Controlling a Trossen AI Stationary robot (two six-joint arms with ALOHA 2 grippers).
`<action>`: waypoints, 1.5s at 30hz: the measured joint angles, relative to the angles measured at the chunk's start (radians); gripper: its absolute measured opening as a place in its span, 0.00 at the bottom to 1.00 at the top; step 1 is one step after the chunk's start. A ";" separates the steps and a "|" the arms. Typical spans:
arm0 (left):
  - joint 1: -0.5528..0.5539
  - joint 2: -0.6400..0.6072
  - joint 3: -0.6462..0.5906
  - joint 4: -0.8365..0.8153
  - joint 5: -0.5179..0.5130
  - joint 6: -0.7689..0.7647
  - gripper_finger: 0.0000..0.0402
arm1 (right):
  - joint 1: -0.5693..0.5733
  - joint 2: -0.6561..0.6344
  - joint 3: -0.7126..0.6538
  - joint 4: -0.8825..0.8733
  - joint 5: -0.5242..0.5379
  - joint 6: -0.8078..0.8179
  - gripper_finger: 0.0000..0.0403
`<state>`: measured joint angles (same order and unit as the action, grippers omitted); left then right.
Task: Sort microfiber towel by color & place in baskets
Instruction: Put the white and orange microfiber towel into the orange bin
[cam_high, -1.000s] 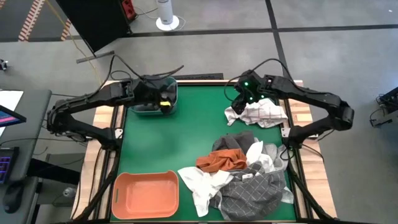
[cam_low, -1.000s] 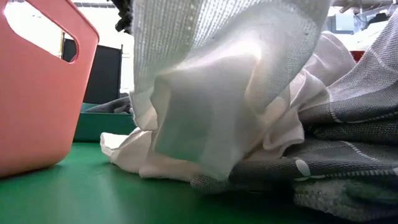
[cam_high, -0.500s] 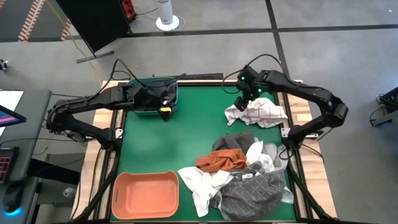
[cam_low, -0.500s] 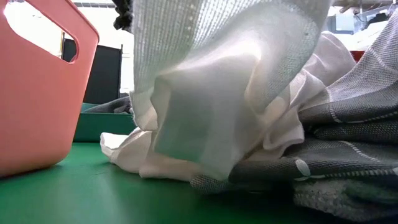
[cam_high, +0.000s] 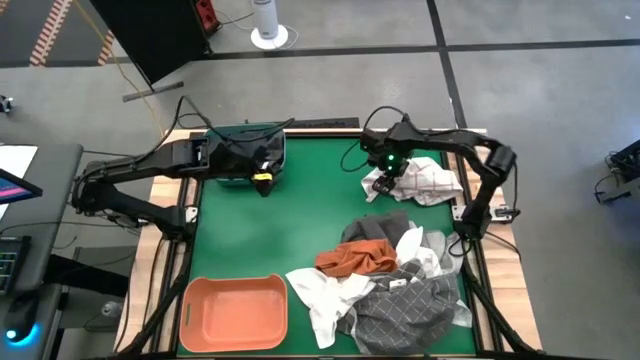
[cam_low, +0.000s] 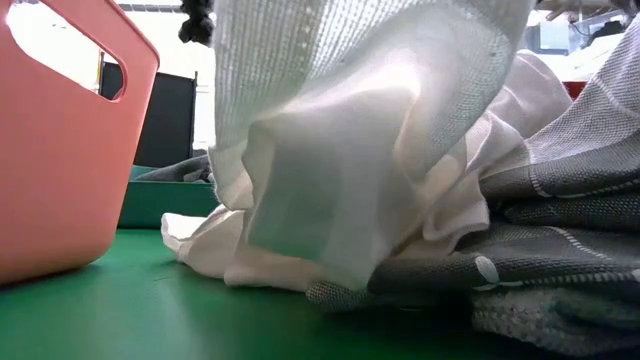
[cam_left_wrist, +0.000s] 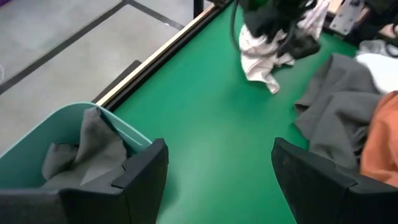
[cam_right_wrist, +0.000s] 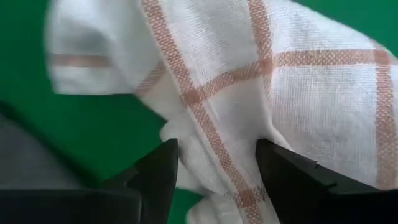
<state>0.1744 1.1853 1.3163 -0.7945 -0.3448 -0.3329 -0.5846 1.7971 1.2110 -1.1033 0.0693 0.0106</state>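
Observation:
A white checked towel (cam_high: 425, 180) with rust lines lies crumpled on the green table (cam_high: 280, 230) at the far right. My right gripper (cam_high: 385, 180) is over the towel's left end, open and pointing down. In the right wrist view its fingers (cam_right_wrist: 163, 168) stand either side of a raised fold of the towel (cam_right_wrist: 298, 81). My left gripper (cam_left_wrist: 217, 162) hangs open and empty beside the teal basket (cam_high: 245, 160). A dark grey towel (cam_left_wrist: 87, 149) lies in that basket. The salmon basket (cam_high: 235, 312) stands at the near left. My right gripper comes at the white checked towel from above, pointing down. Its open fingers stand on either side of a raised fold (cam_right_wrist: 214, 134) near the towel's left end. The towel lies on the table. I cannot tell whether the fingertips touch the cloth.
A pile of towels fills the near right: rust orange (cam_high: 357, 260), plain grey (cam_high: 375, 228), grey with white grid lines (cam_high: 405, 310) and white (cam_high: 318, 300). The low view is filled by the white towel (cam_low: 350, 150) and the salmon basket (cam_low: 60, 150). Bare green table lies between the baskets and the pile.
My right gripper has come down onto the white checked towel, shifting a little toward the table's right and near side. It has tipped from slanting to pointing straight down. The towel has stayed where it was.

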 joint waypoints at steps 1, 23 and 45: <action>-0.005 -0.005 0.000 -0.001 0.000 -0.008 0.68 | 0.000 0.015 0.000 -0.002 0.021 -0.007 0.64; -0.047 -0.030 0.000 -0.001 -0.001 -0.028 0.68 | 0.003 0.087 0.031 -0.062 -0.001 -0.048 0.08; -0.021 -0.038 -0.299 0.443 0.134 0.105 0.68 | 0.067 -0.228 0.518 0.196 -0.179 0.247 0.07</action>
<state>0.1530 1.1469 1.0175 -0.3515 -0.2105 -0.2275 -0.5175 1.5689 1.7291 -0.9078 -0.1100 0.2578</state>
